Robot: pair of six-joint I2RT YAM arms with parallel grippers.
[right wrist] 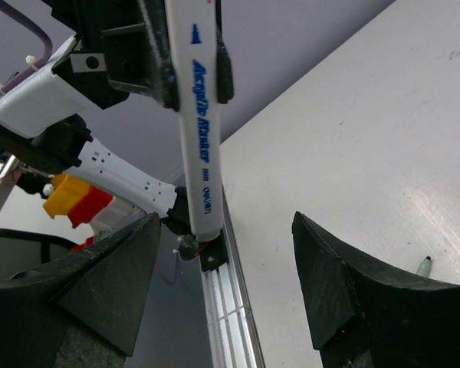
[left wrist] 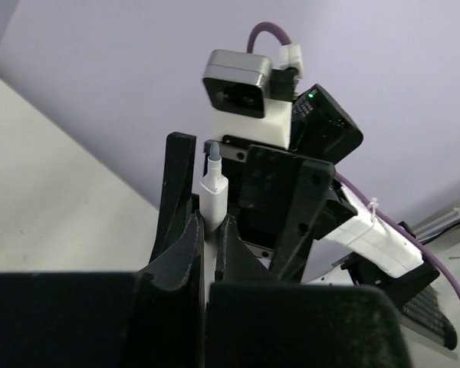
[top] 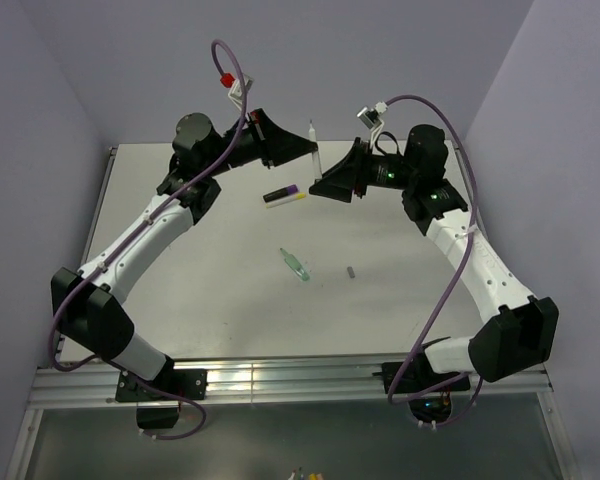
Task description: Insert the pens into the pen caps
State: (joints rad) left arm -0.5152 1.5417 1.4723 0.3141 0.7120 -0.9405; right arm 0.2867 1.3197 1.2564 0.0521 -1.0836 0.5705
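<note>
Lilac walls point(top: 80, 80) back a white table point(top: 230, 310) as the left gripper point(left wrist: 207, 205) holds a white pen point(right wrist: 193, 130) upright in mid-air. Its fingers are clamped tight on the barrel, with the grey tip above them. Facing it, the right gripper point(right wrist: 226, 218) stands wide and empty, the pen's blunt end hanging between its fingertips and touching neither. No cap is on this pen yet, and the step in hand looks like a handover or regrasp. Next, the right fingers need to close squarely on the free end, with the left holding the pen steady. A grey cap point(top: 351, 270), green pen point(top: 295, 265) and black pen point(top: 285, 196) lie on the table, well below both sets of fingers.
</note>
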